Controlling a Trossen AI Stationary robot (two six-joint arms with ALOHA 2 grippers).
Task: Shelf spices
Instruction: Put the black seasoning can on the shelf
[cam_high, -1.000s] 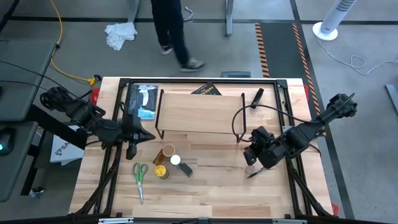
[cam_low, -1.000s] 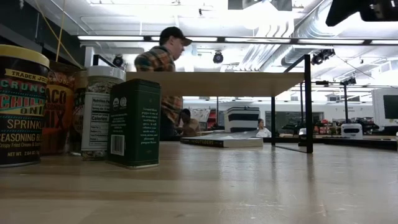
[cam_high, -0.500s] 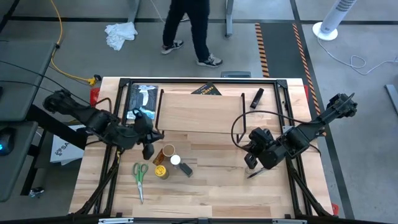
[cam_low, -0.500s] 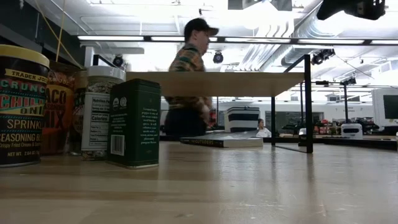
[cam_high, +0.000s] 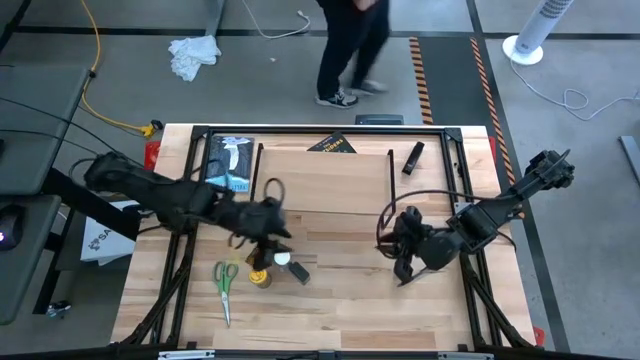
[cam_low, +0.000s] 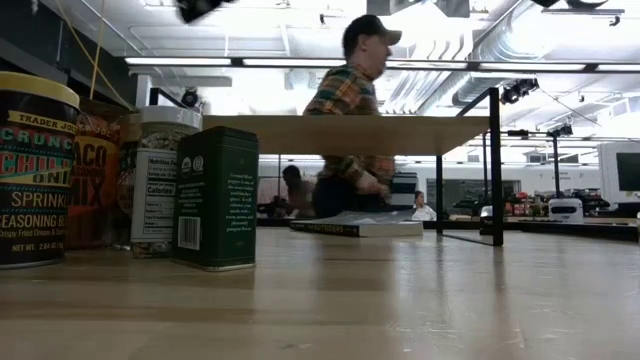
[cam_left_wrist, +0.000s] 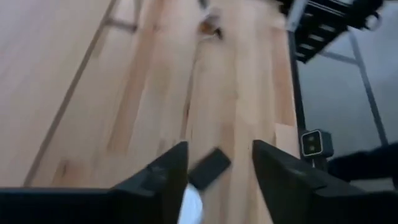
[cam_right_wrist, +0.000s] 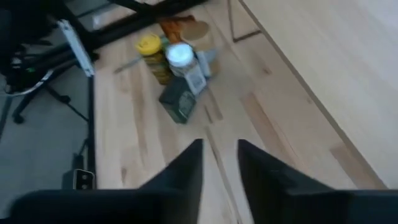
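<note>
Left hand (cam_high: 270, 228) released, above spices (cam_right_wrist: 174, 68). Right hand (cam_right_wrist: 219, 163) released, well apart. Jars rigid, light, likely slick; grip upright body below lid. Shelf (cam_high: 325, 180) bare.

L arm reached in from frame left toward center, wrist bent; left gripper (cam_high: 268, 222) sat left of center in high view, fingers (cam_left_wrist: 166, 177) spread apart w/ nothing between. R arm came from right edge; right gripper (cam_high: 404, 250) sat right of center, fingers (cam_right_wrist: 186, 165) parted, empty.
</note>
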